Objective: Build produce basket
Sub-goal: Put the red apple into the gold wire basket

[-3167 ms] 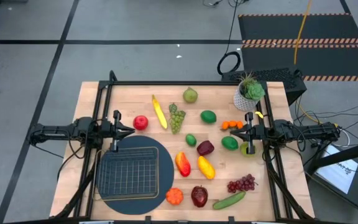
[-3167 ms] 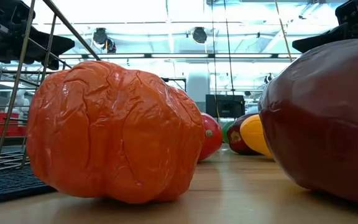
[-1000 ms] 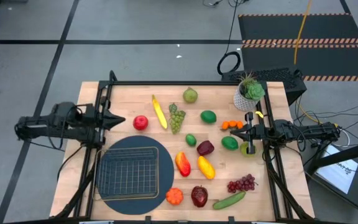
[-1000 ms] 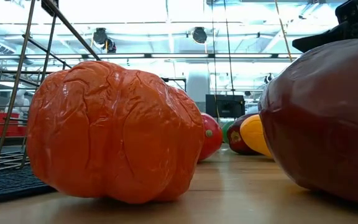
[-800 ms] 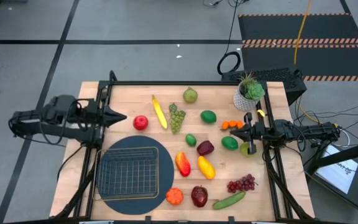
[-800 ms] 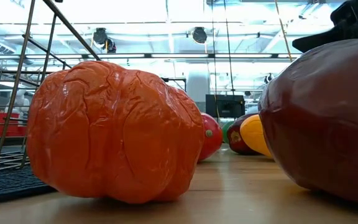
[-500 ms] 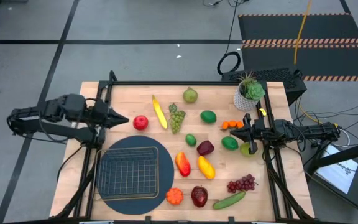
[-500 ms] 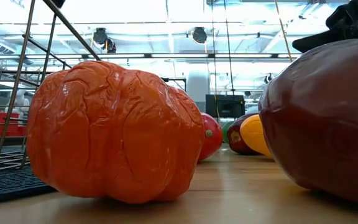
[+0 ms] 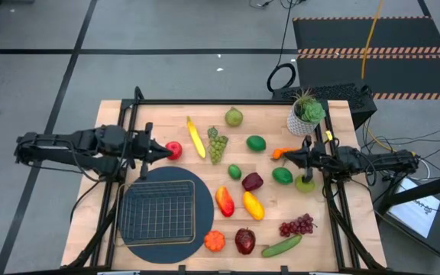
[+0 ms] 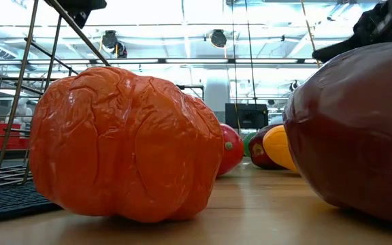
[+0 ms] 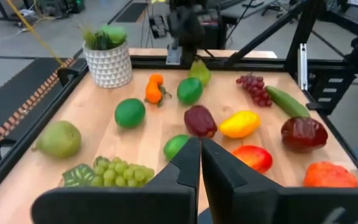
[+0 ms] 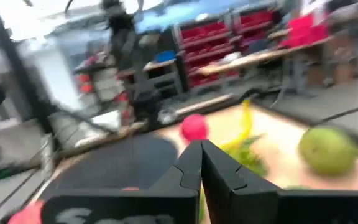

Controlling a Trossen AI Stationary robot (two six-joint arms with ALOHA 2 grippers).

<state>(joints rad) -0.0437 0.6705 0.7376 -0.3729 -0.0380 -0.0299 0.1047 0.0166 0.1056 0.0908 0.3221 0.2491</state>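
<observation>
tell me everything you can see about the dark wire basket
The shallow square dark wire-mesh basket has a grid bottom and low wire walls. It looks like thin metal wire. It sits flat and upright on a round dark mat at the table's front left, and holds no produce. Neither gripper touches it; the left gripper is just beyond its far edge, beside a red apple.

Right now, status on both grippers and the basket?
Left gripper shut, empty, beside red apple. Right gripper shut, empty, by oranges. Basket empty on round mat.
</observation>
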